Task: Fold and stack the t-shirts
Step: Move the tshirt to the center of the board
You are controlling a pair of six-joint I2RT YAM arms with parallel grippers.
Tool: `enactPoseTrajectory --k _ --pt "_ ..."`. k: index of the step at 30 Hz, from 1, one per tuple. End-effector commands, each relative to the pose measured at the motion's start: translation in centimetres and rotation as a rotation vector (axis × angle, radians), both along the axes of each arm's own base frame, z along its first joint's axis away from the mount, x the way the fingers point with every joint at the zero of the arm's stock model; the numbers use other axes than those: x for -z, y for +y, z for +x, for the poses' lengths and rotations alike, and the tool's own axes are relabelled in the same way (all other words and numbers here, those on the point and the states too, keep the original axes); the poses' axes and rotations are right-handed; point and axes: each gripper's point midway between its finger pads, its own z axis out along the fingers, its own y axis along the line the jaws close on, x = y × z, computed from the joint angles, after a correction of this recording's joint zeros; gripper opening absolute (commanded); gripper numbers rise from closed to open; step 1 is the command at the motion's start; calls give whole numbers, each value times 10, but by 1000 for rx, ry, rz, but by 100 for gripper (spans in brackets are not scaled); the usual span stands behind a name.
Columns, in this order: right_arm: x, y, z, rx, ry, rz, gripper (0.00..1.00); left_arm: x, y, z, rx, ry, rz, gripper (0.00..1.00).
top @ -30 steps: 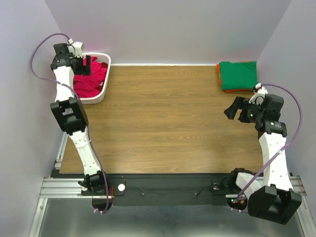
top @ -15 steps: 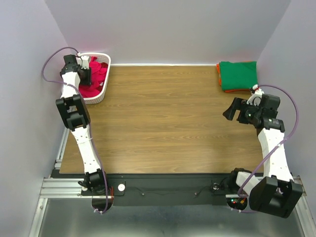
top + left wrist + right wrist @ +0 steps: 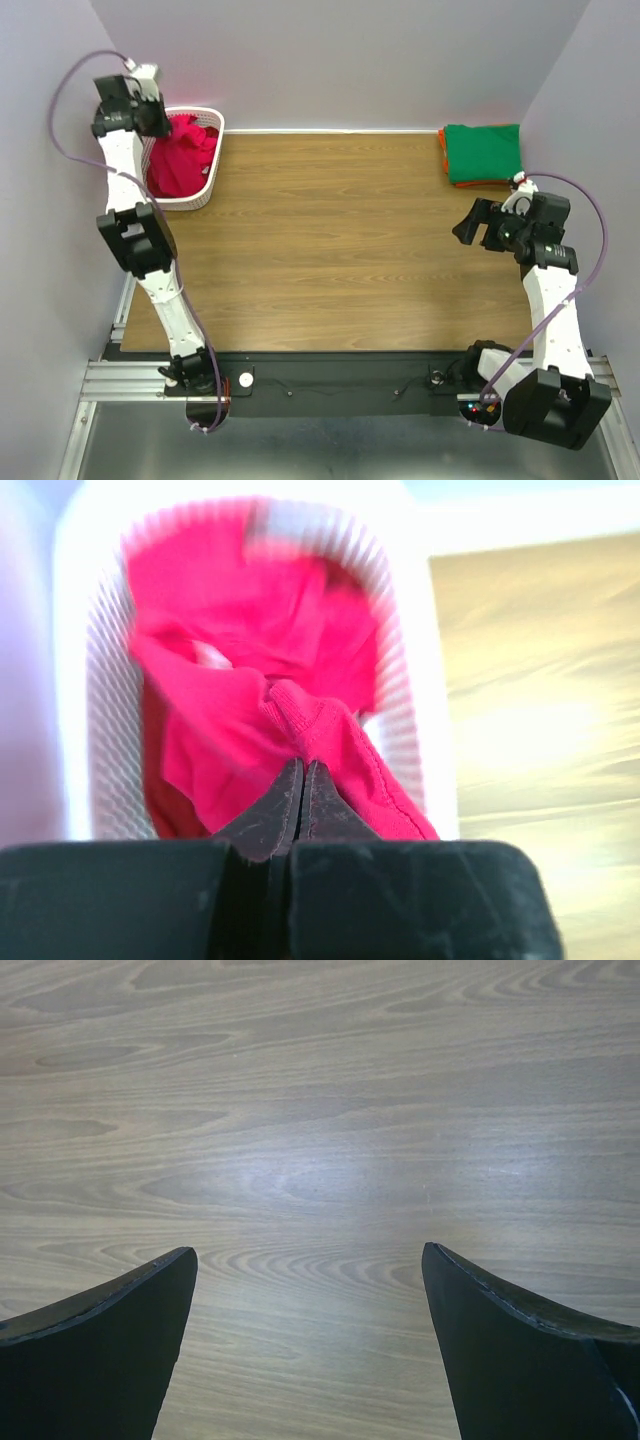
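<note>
My left gripper (image 3: 152, 112) is raised over the white lattice basket (image 3: 207, 192) at the far left. It is shut on a fold of the bright pink-red t-shirt (image 3: 183, 155), which hangs stretched from the jaws down into the basket. In the left wrist view the gripper (image 3: 302, 766) pinches the pink-red t-shirt (image 3: 320, 725) between touching tips, and darker crimson cloth (image 3: 160, 780) lies under it. A folded green t-shirt (image 3: 484, 150) rests on an orange t-shirt (image 3: 443, 152) at the far right. My right gripper (image 3: 470, 222) (image 3: 310, 1260) hovers open over bare wood.
The basket's rim (image 3: 425, 710) stands close to the left wall and back wall. The brown wooden table (image 3: 340, 240) spreads between the basket and the folded stack. The side walls sit close to both arms.
My left gripper dipped into the basket, shut on the pink-red t-shirt and has risen, pulling the cloth up. The right arm has barely moved.
</note>
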Motion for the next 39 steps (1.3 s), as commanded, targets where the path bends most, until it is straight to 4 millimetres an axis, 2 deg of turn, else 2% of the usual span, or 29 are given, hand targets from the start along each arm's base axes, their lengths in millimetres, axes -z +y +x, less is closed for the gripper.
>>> enactPoseTrajectory --k 1,2,5,6,7,8,9,10,11,12,14,17,19,22,24,26,27,29,30,32,33,34,35,36,37,38,39 --pt "-21 -4 2 8 -93 -38 100 -213 -56 -50 149 -441 -42 0" --pt "-21 -5 2 15 -95 -42 100 -242 -74 -63 187 -497 -39 0" --pt "-27 -5 2 23 -109 -38 100 -289 -109 -88 253 -592 -78 0" --pt "-29 -4 1 19 -114 -34 100 -315 -124 -106 286 -646 -87 0" --pt "-30 -3 1 20 -118 -34 100 -333 -149 -117 342 -694 -103 0" --pt "-33 -4 1 21 -125 -37 100 -355 -163 -137 365 -740 -126 0" --pt "-34 -4 1 23 -128 -38 100 -367 -179 -148 401 -769 -144 0" --pt "-34 -4 1 23 -131 -38 100 -388 -208 -172 462 -822 -181 0" --pt "-35 -3 0 22 -135 -39 100 -397 -223 -184 501 -845 -201 0" --pt "-36 -3 0 23 -138 -40 100 -405 -230 -192 518 -863 -214 0" --pt "-37 -2 -1 19 -142 -36 100 -427 -269 -226 625 -913 -297 0" --pt "-40 -1 -1 17 -151 -36 100 -455 -293 -262 722 -991 -377 0" --pt "-42 -1 -2 16 -154 -35 100 -475 -302 -286 775 -1055 -427 0" --pt "-44 0 -2 14 -160 -35 100 -503 -305 -320 836 -1149 -494 0" --pt "-44 1 -3 9 -162 -34 100 -515 -302 -337 851 -1198 -506 0" --pt "-45 2 -4 2 -166 -28 100 -517 -299 -344 844 -1219 -490 0" --pt "-46 3 -5 -1 -173 -30 100 -500 -302 -327 830 -1160 -487 0" --pt "-50 3 -5 -2 -181 -36 100 -467 -306 -306 825 -1065 -462 0" --pt "-52 1 -5 2 -189 -46 100 -423 -310 -284 798 -938 -478 0" --pt "-56 -9 -2 40 -193 -96 100 -362 -308 -260 768 -803 -456 0" --pt "-54 -15 0 42 -182 -127 100 -293 -305 -246 716 -655 -463 0" --pt "-51 -20 -1 60 -158 -145 100 -257 -297 -235 648 -589 -455 0" --pt "-52 -23 0 53 -154 -174 100 -230 -275 -232 571 -558 -434 0" --pt "-55 -25 2 48 -150 -190 100 -195 -261 -224 518 -507 -406 6" --pt "-49 -24 0 8 -116 -210 100 -122 -241 -214 416 -360 -397 30" --pt "-45 -22 -1 -24 -94 -214 100 -89 -207 -204 297 -301 -366 38" --pt "-40 -19 -4 -66 -66 -218 100 -56 -184 -200 223 -227 -341 41"
